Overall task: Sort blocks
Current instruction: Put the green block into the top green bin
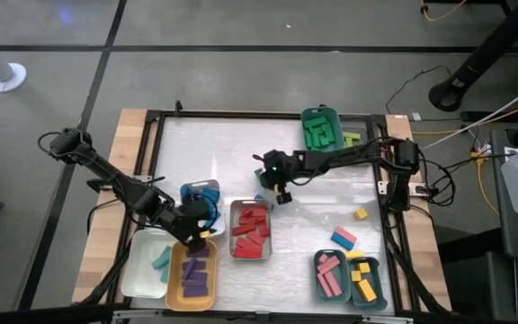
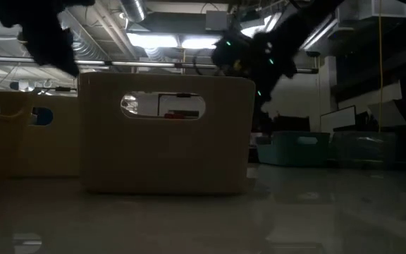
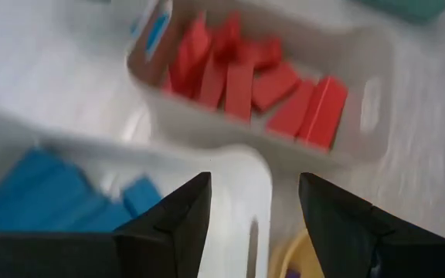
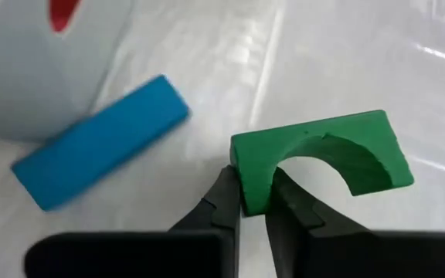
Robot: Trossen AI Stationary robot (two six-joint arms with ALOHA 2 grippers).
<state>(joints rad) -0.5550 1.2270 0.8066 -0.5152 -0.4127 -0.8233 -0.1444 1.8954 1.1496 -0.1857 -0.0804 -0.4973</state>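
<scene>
The right gripper (image 4: 255, 202) is pinching one leg of a green arch-shaped block (image 4: 319, 158), over the middle of the bench (image 1: 322, 211) near the tray of red blocks (image 1: 251, 231). The block looks light, rigid and smooth, so a grip this close to one end could let it swivel; mid-span would likely hold truer. Its long axis runs crosswise to the fingers, arch opening toward the gripper. A blue block (image 4: 103, 141) lies beside it. The left gripper (image 3: 255, 212) hangs spread over the tray of blue blocks (image 3: 49, 197)
</scene>
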